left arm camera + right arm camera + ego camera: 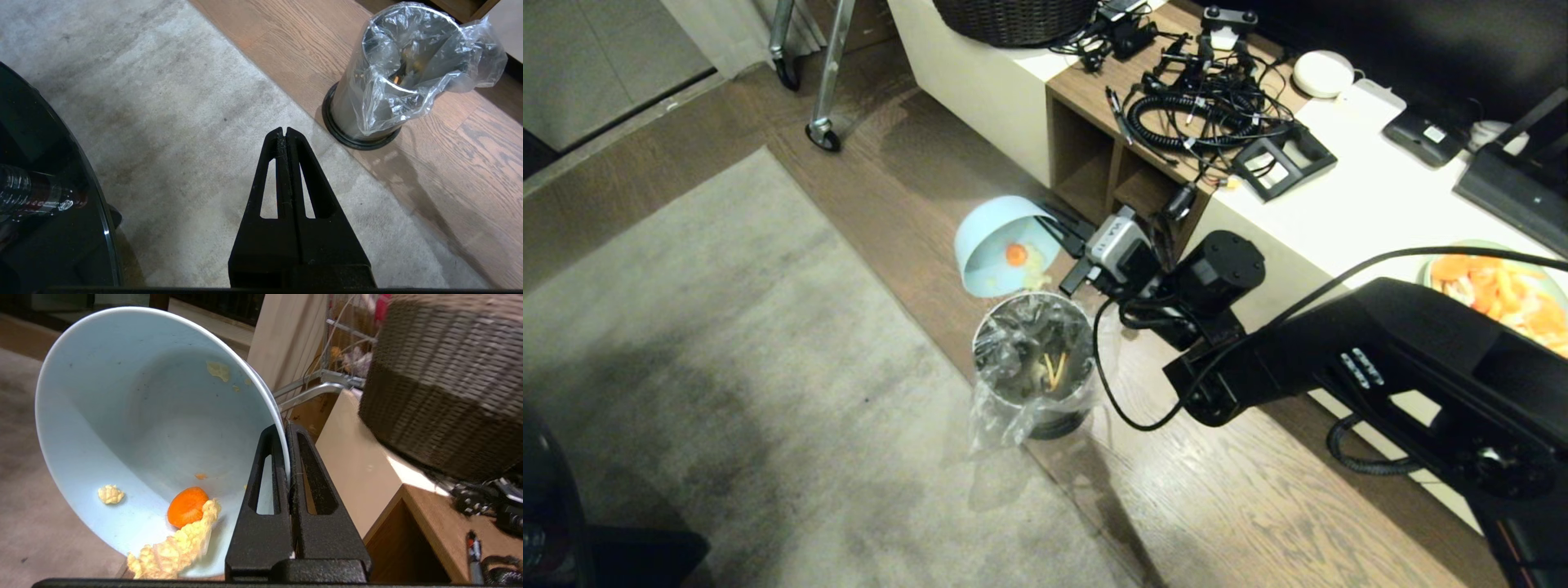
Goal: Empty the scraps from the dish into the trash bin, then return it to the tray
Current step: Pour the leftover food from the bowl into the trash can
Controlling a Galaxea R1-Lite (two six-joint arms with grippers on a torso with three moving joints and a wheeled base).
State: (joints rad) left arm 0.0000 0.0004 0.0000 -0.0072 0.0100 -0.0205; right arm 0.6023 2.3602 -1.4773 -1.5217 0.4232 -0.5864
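Observation:
The pale blue dish (1001, 245) hangs tipped steeply just above and behind the trash bin (1033, 359). My right gripper (1054, 222) is shut on the dish's rim. In the right wrist view the rim sits pinched between the fingers of the right gripper (284, 428). Inside the dish (143, 416), scraps cling near the low edge: an orange round (188, 506) and pale yellow bits (175, 547). Orange sticks (1055, 369) lie inside the bin's clear liner. My left gripper (284, 130) is shut and empty over the rug, away from the bin (380, 81). The tray is out of view.
A low cabinet (1339, 212) stands right behind the bin, strewn with cables (1209, 114). It also holds a woven basket (1013, 20) and a plate of orange fruit (1503, 294). A grey rug (686, 367) lies to the left. A dark glass table edge (61, 183) sits near my left arm.

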